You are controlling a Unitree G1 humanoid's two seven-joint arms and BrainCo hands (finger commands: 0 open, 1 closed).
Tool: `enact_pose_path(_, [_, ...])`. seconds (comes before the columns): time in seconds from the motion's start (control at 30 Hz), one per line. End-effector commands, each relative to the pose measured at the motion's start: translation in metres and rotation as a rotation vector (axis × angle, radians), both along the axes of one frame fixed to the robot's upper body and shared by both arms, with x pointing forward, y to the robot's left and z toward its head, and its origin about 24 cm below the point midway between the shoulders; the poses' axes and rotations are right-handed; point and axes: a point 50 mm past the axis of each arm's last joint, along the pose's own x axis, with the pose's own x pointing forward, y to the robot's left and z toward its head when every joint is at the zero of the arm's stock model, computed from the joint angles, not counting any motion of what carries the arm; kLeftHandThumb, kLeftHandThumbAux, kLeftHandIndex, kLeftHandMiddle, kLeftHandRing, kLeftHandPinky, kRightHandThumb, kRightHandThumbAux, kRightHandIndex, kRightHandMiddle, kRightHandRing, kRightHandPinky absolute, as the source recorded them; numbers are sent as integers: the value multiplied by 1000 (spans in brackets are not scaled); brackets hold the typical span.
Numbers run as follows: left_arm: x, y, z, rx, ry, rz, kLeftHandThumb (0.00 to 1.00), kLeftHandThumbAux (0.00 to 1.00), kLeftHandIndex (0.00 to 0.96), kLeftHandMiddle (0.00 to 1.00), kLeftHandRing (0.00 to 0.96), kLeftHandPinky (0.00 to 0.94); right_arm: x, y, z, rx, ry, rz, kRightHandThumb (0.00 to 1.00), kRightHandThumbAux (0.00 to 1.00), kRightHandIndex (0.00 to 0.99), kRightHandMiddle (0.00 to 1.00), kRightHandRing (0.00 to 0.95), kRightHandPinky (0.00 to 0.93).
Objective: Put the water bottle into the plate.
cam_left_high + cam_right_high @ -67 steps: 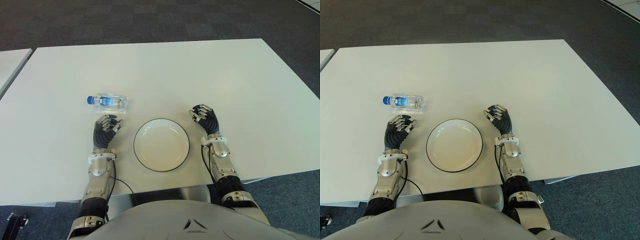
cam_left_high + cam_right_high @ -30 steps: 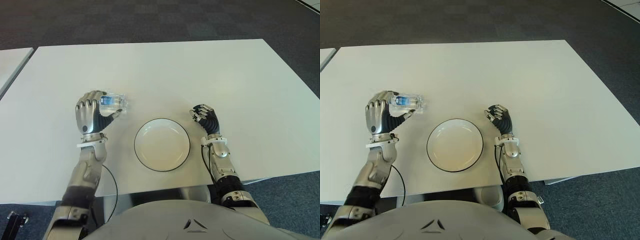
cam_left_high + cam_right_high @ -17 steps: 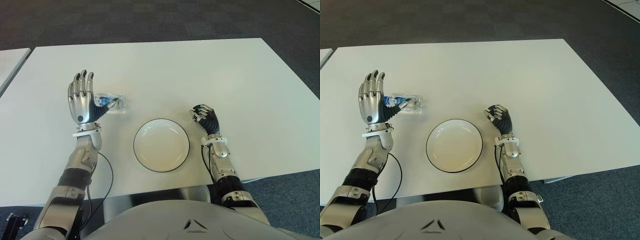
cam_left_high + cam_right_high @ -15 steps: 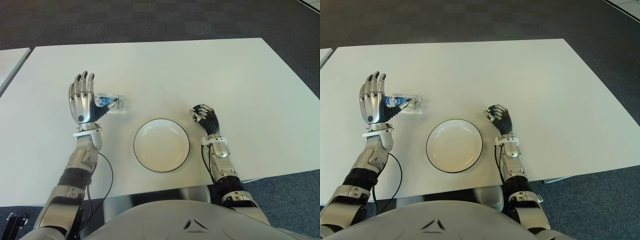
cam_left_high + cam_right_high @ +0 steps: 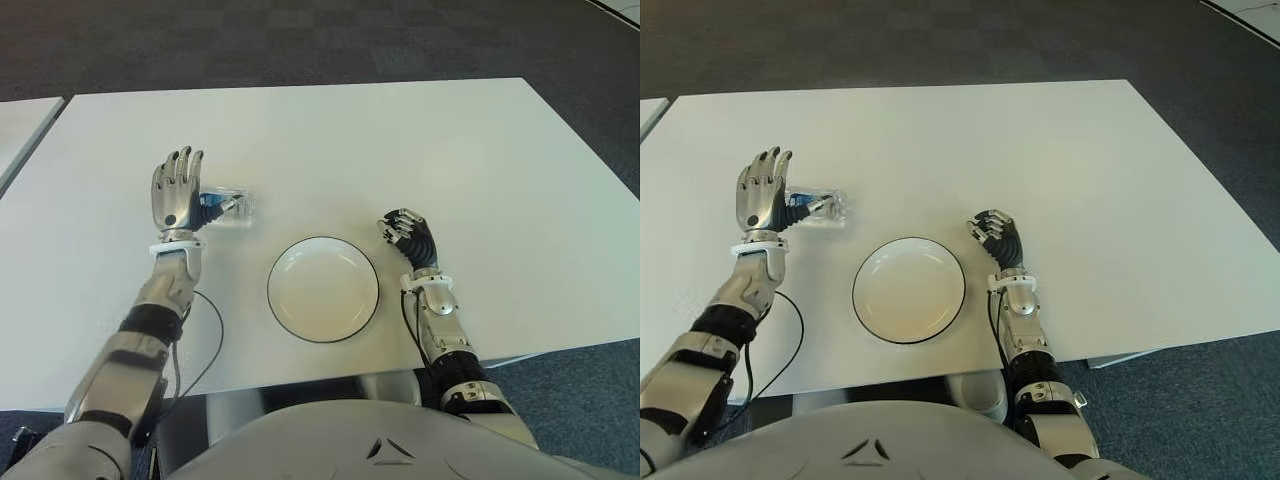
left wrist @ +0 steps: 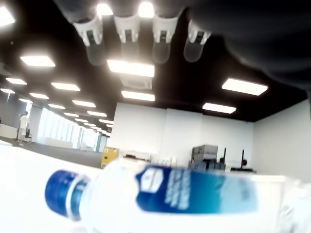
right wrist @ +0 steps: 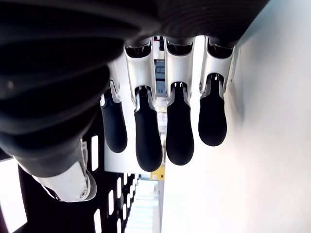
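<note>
The clear water bottle, blue cap and blue label, lies on its side on the white table, left of and beyond the plate. My left hand stands raised just at its cap end, fingers stretched out and open, thumb toward the bottle; the cap is hidden behind the hand in the eye views. In the left wrist view the bottle lies right in front of the palm, with the fingers straight above it, not closed. The white, dark-rimmed plate holds nothing. My right hand shows right of the plate, fingers curled on nothing.
A second table's corner shows at the far left. A black cable loops from my left forearm over the table's near edge. Dark carpet lies beyond the table.
The left hand rose from beside the plate, went to the bottle and spread its fingers; in the last half second it shifted slightly closer to the bottle. Bottle, plate and right hand have not moved.
</note>
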Motion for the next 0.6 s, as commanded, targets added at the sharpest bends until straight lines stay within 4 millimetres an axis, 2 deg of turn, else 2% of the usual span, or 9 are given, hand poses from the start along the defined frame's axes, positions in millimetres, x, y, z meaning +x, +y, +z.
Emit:
enact_pose_path(0.03, [8,8,-8,80,96,-5,717,268,0,0,0,0,-7,-1,-10,16,52,-19,706,728,432,600,611,622])
enact_pose_path(0.37, [9,7,-22,87,207,-32,760,263,0,0,0,0,-7,-2,-10,25,52,-19,707,728,432,599,609,620])
enact_pose_path(0.6, [5,5,-31,82,271,-54,748,259,0,0,0,0,-7,-2,-10,28,52,-22,706,728,432,599,608,618])
